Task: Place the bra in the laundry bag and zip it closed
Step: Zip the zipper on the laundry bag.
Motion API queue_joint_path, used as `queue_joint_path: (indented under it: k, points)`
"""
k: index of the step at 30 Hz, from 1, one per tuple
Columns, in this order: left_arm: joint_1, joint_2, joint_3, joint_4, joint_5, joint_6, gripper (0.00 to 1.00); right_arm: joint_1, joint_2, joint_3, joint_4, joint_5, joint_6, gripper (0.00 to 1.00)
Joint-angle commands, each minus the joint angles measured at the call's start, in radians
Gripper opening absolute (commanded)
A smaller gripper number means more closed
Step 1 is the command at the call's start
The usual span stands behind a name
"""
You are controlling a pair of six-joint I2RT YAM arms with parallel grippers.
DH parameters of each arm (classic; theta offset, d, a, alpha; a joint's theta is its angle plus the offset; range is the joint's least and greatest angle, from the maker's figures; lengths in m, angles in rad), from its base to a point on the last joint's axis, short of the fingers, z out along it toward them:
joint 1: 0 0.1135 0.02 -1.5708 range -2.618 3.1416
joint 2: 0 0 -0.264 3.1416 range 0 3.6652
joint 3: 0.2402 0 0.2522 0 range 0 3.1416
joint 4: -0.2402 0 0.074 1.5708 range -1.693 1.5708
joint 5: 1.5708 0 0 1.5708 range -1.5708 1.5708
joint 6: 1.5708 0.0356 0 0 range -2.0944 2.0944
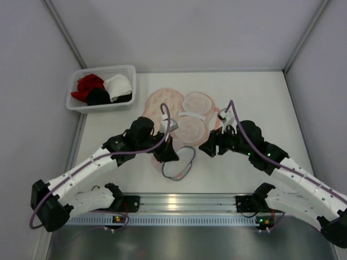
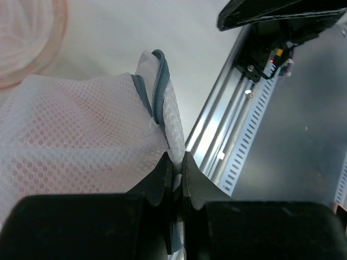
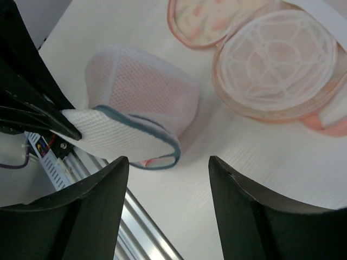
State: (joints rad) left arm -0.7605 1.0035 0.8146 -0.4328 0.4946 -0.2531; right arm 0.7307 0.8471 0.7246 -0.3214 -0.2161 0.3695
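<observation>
The laundry bag here is a white mesh bag (image 1: 162, 167) (image 3: 135, 92) (image 2: 81, 124) with a grey-blue zip rim (image 2: 158, 86) that lies in an open loop. It sits near the table's front edge. Pale pink fabric (image 3: 146, 81) shows through the mesh and at the mouth; it looks like the bra, though I cannot make out its shape. My left gripper (image 1: 167, 154) (image 2: 177, 157) is shut on the bag's mesh edge beside the zip. My right gripper (image 1: 207, 147) (image 3: 168, 160) stands open just right of the bag's mouth, holding nothing.
Round peach domed pieces (image 1: 165, 103) (image 1: 190, 129) (image 3: 276, 59) lie behind the bag; one has a floral pattern (image 3: 211, 19). A white basket (image 1: 76, 103) with red, black and white garments stands at the back left. The metal rail (image 1: 173, 203) runs along the near edge.
</observation>
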Motion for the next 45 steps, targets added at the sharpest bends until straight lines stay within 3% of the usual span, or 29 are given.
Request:
queue_joint_path:
  k: [1,5,17,23,27,28,30,33,34,39,45]
  points:
    - [0.004,0.058,0.104,-0.053,0.191,0.098,0.0,0.006,-0.01,-0.016,0.064,-0.02,-0.096,0.62]
    - [0.004,0.128,0.121,-0.057,0.326,0.086,0.0,0.004,0.003,-0.013,0.058,0.024,-0.083,0.64]
    - [0.004,0.285,0.067,-0.116,0.288,0.192,0.0,0.004,-0.013,-0.162,0.186,-0.051,-0.031,0.62]
    - [0.004,0.245,0.083,-0.139,0.193,0.193,0.2,0.004,0.015,-0.194,0.292,-0.133,-0.033,0.6]
    - [0.004,0.213,0.089,-0.138,0.187,0.19,0.39,0.006,0.027,-0.191,0.371,-0.213,-0.052,0.58]
    - [0.004,0.208,0.089,-0.138,0.179,0.19,0.4,0.007,0.03,-0.203,0.392,-0.242,-0.064,0.58]
    - [0.004,0.204,0.089,-0.138,0.168,0.189,0.39,0.016,0.035,-0.235,0.467,-0.35,-0.087,0.56]
    - [0.004,0.199,0.089,-0.139,0.177,0.192,0.33,0.029,0.044,-0.249,0.505,-0.368,-0.128,0.58]
    - [0.004,0.196,0.089,-0.138,0.164,0.19,0.17,0.042,0.053,-0.245,0.509,-0.361,-0.141,0.58]
    - [0.004,0.193,0.089,-0.138,0.148,0.18,0.0,0.088,0.171,-0.188,0.481,-0.362,-0.225,0.59]
    - [0.004,0.15,0.095,-0.139,0.142,0.169,0.0,0.164,0.271,-0.166,0.493,-0.324,-0.265,0.64]
